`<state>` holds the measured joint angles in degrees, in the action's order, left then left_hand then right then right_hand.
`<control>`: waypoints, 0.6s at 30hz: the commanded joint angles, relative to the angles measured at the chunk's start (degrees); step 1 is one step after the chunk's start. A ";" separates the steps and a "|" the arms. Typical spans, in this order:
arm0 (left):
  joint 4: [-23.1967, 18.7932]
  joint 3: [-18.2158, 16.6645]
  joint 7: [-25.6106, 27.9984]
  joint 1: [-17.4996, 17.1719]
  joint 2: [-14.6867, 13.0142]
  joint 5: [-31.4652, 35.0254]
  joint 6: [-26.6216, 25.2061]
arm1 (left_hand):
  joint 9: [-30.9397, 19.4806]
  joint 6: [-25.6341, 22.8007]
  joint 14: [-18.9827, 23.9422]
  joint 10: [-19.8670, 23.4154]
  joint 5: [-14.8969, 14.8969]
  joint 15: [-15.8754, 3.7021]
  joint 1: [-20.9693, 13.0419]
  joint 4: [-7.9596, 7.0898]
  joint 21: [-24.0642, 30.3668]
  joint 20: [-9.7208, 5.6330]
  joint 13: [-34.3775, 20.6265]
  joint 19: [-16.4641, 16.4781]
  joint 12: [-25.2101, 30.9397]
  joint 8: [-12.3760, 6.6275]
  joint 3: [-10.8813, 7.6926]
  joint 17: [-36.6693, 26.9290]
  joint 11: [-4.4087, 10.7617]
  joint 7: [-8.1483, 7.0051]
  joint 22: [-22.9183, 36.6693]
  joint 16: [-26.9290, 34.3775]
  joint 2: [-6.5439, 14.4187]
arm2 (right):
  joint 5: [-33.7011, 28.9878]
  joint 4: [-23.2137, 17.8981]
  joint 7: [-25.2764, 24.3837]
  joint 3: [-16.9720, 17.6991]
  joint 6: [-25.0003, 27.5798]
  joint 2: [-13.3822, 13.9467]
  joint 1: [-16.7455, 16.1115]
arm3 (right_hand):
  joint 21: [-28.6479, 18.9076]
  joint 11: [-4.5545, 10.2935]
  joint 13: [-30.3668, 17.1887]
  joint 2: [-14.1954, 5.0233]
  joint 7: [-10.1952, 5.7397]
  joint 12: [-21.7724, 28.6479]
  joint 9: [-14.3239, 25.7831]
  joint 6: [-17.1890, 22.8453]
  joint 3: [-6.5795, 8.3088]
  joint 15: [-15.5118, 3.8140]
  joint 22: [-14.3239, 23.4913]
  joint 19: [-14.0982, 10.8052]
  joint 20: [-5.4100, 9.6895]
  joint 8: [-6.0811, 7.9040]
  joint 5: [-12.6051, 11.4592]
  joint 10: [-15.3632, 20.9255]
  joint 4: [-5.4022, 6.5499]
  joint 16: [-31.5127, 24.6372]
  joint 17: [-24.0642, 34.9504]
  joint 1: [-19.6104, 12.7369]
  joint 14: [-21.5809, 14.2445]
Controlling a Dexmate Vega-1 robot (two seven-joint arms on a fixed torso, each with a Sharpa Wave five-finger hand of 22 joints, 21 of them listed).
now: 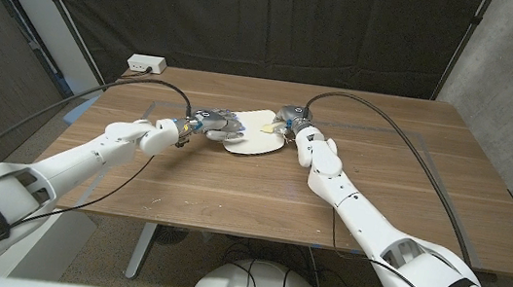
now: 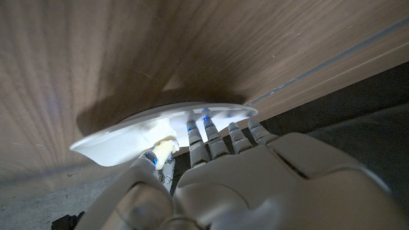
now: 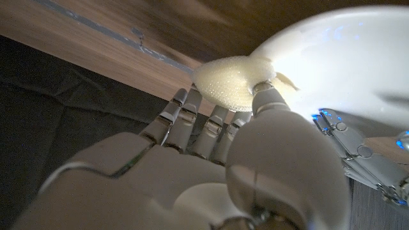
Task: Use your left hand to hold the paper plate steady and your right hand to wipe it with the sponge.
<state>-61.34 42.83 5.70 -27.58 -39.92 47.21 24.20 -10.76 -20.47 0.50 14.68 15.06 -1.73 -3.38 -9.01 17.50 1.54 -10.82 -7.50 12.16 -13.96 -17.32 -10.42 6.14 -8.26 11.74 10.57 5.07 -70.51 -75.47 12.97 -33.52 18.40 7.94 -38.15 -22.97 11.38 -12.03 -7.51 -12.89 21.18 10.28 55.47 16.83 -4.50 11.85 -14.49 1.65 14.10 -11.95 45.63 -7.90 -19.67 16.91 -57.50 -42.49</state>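
Observation:
The white paper plate (image 1: 255, 136) lies at the middle back of the wooden table. My left hand (image 1: 212, 122) holds its left rim, fingers laid over the edge; the left wrist view has those fingers (image 2: 208, 137) on the plate (image 2: 121, 137). My right hand (image 1: 296, 122) is at the plate's right side and pinches a pale yellow sponge (image 1: 268, 125) against the plate. In the right wrist view the sponge (image 3: 229, 80) sits between the fingertips (image 3: 268, 96) on the plate's rim (image 3: 345, 51), with my left hand (image 3: 361, 153) close beside it.
A white power box (image 1: 147, 63) sits at the table's back left corner. Black cables trail from both wrists across the table (image 1: 231, 189). Tape lines mark the tabletop. A dark curtain hangs behind, a concrete wall stands on the right.

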 commanded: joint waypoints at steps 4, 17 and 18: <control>4.65 1.28 1.05 2.64 2.48 1.11 1.61 | -0.21 -2.06 -0.50 -0.23 0.37 -5.11 0.30 -0.08 0.03 -0.24 -0.26 -0.07 -0.33 0.07 0.32 -0.03 -0.08 2.41 -0.04 0.01 0.15 | -0.90 -15.14 9.78 1.63 -1.05 5.62 -6.39 | -0.41 -0.05 -0.05 -0.29 1.08 0.00 0.37 4.80 -0.23 -8.96 0.18 0.10 0.43 0.43 -0.15 0.18 -0.09 0.38 0.23 -0.44 -0.02; 5.34 1.37 0.92 3.21 2.72 1.46 1.63 | -0.22 -1.71 -0.60 -0.27 0.42 -5.01 0.35 -0.11 0.00 -0.25 -0.26 -0.06 -0.34 0.31 0.40 -0.03 -0.05 2.26 -0.03 0.00 0.18 | 0.00 -9.54 6.22 1.31 -5.05 4.40 -2.51 | -0.41 -0.06 -0.06 -0.31 0.95 -0.20 0.37 4.68 -0.26 -8.98 0.17 0.24 0.40 0.06 -0.20 0.12 -0.17 0.57 0.35 -0.70 0.15; 5.31 1.31 0.85 3.18 2.72 1.36 1.62 | -0.22 -1.67 -0.58 -0.27 0.42 -5.04 0.35 -0.11 0.00 -0.28 -0.26 -0.06 -0.35 0.33 0.40 -0.03 -0.05 2.29 -0.03 0.01 0.18 | 0.08 -9.00 5.81 1.26 -5.37 4.30 -2.16 | -0.41 -0.06 -0.06 -0.32 0.95 -0.21 0.38 4.70 -0.27 -8.98 0.17 0.27 0.40 0.03 -0.21 0.12 -0.18 0.56 0.38 -0.73 0.14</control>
<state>-56.88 44.04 6.59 -25.00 -37.61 48.32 25.70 -10.79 -20.27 0.39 14.66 15.30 -1.85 -3.39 -9.17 17.50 1.55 -10.79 -7.50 11.68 -13.81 -17.16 -10.42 6.16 -8.07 11.74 10.55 5.07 -71.11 -86.99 20.56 -32.14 16.15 12.38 -42.49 -22.97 11.37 -11.98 -7.34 -13.01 21.18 10.28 55.60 16.67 -4.50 11.85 -14.18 1.95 14.10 -11.93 45.64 -8.07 -19.26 17.18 -57.68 -42.49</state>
